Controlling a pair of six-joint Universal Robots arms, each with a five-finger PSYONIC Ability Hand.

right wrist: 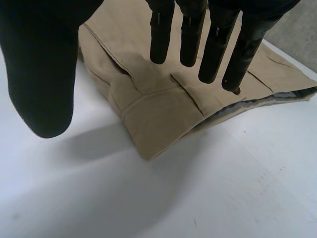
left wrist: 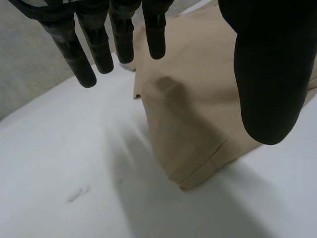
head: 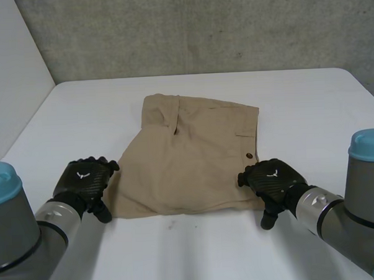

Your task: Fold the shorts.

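Tan shorts [head: 194, 155] lie on the white table [head: 309, 103], folded in half, with a pocket button near their right edge. My left hand [head: 84, 181] hovers beside their near left corner [left wrist: 190, 178], fingers [left wrist: 81, 59] straight and apart from the thumb, holding nothing. My right hand [head: 272, 179] hovers over the near right corner [right wrist: 148, 148], fingers [right wrist: 213, 44] straight above the cloth, nothing between them and the thumb. Neither hand grips the shorts [left wrist: 198, 109] [right wrist: 163, 94].
A grey wall [head: 201, 28] rises behind the table's far edge. A white panel [head: 10, 67] stands at the left side. Bare tabletop lies all round the shorts.
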